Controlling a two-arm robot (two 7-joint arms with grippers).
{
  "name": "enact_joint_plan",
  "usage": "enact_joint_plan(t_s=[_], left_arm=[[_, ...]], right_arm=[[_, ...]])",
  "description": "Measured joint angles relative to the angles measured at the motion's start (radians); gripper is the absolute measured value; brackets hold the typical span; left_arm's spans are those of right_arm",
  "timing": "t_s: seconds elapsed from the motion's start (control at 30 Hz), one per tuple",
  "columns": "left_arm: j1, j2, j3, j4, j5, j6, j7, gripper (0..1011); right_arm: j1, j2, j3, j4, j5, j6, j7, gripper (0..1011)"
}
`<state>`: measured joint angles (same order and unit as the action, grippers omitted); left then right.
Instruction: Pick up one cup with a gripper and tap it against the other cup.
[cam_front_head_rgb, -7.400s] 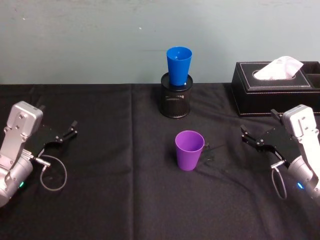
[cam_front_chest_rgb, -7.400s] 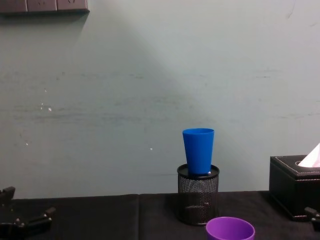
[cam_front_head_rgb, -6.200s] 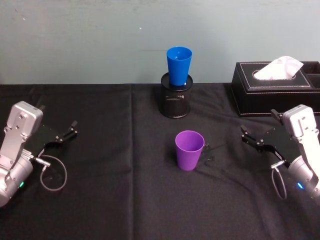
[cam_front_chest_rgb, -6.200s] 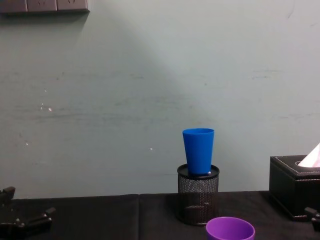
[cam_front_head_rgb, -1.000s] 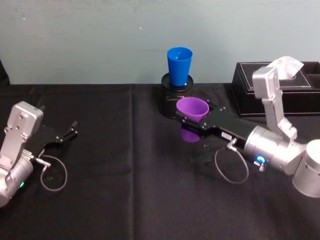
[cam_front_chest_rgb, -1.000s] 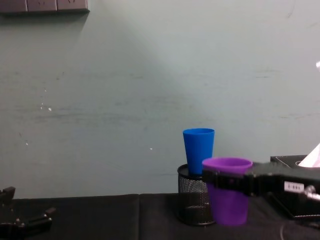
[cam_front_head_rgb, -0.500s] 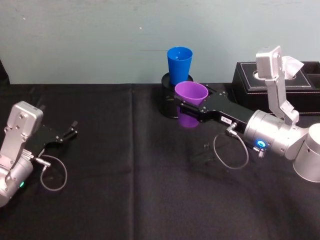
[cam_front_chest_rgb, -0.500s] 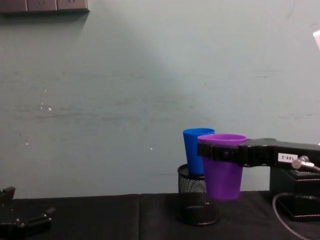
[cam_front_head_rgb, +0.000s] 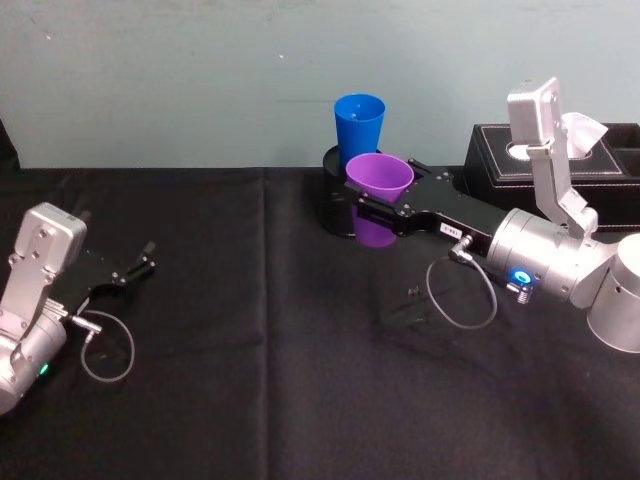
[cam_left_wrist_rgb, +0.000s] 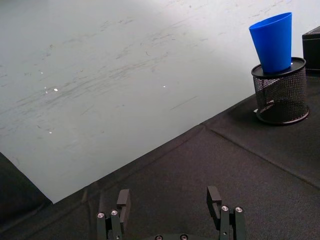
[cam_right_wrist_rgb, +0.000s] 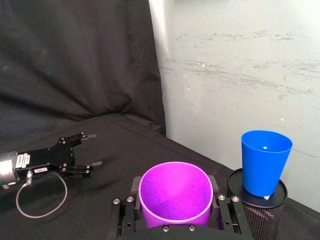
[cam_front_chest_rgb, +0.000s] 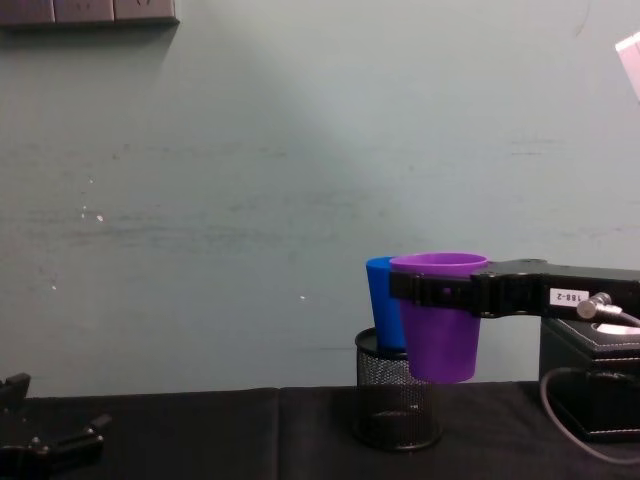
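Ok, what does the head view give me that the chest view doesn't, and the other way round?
Head view: depth. The purple cup sits nearer the robot than the blue cup; the right arm's blue ring light glows. Chest view: height. The purple cup hangs clear of the table, its rim about level with the blue cup's. Both: right gripper shut on the purple cup, blue cup on the mesh holder, left gripper parked at left.

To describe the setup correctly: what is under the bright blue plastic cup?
The bright blue tapered plastic cup rests on the flat top of an upturned black wire-mesh pen holder on the black cloth. The holder's opening faces down, against the cloth.
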<state>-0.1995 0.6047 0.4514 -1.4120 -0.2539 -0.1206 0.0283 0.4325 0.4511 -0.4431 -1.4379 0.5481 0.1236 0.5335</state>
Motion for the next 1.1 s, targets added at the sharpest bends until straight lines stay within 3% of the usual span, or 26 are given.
enact_joint_plan(t_s=[1.1], left_arm=[[0.0, 0.0, 0.0, 0.0, 0.0, 0.0, 0.0, 1000]], right_arm=[[-0.005, -0.003, 0.005, 0.003, -0.002, -0.001, 0.003, 748]])
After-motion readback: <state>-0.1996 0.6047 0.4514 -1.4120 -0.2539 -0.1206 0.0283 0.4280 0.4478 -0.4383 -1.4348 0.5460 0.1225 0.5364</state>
